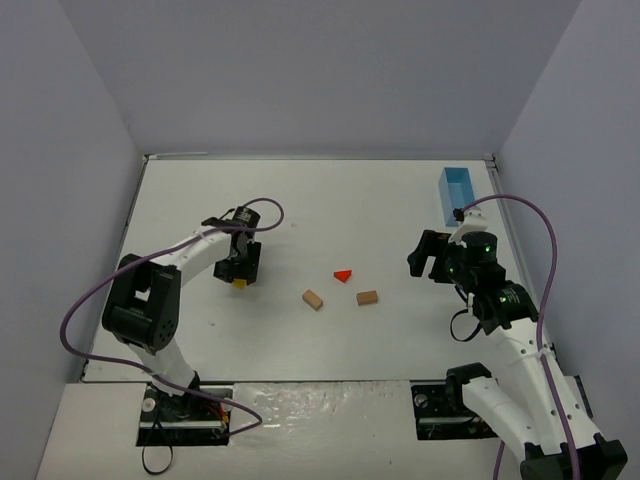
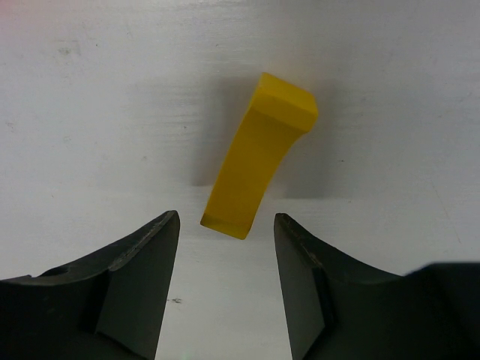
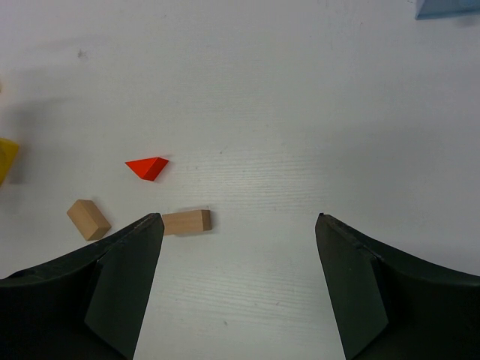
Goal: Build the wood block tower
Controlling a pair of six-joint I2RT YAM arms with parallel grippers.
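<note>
A yellow block [image 2: 259,154] is shown slanted just ahead of the spread, empty left gripper [image 2: 225,221], only its near end between the tips, so it could be twisted out if clamped there; the right gripper [image 3: 238,219] is held wide open, a tan block [image 3: 186,221] beside one fingertip.

The left tool [image 2: 226,216] is faced closely by a yellow block [image 2: 259,154]; a tan block is found before the right tool [image 3: 238,217].
</note>
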